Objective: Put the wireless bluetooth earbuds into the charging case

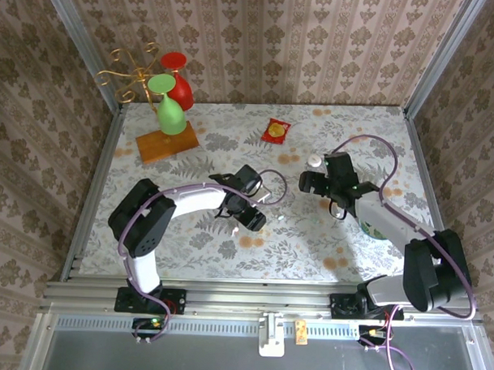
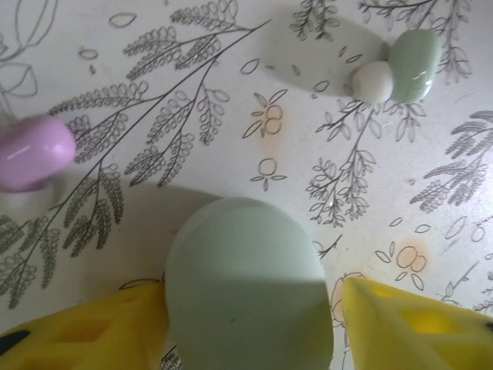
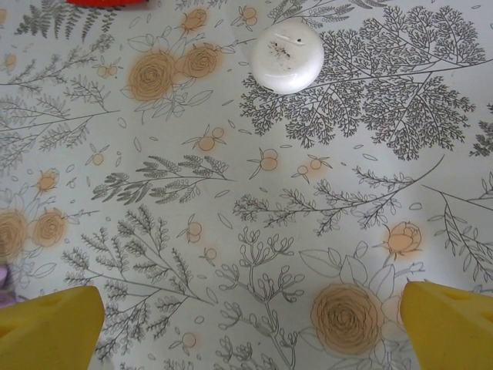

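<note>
Floral worktop [image 1: 228,249] spread wide, and near its middle the left gripper [image 2: 253,301] is down over the green case [image 2: 246,239], a smooth closed egg sitting between the yellow fingers [image 2: 77,331]. One finger looks pressed against it, the other shows a sliver of worktop beside it. Pinched or let go, I cannot tell.

Toward the right edge, the right gripper [image 3: 253,316] hangs with its fingers spread wide and nothing between them. The white case [image 3: 289,46] sits just beyond it, toward the far edge.

Now the small stuff. A lilac bud [image 2: 31,152] lies near the green case on one side, and a green bud [image 2: 412,65] with a white tip is farther off. Both are loose on the worktop.

My read is that they're feather-light, glossy and rounded, quick to squirt out of a pinch. Take each one across its fat body, gently, never by the soft tip.
</note>
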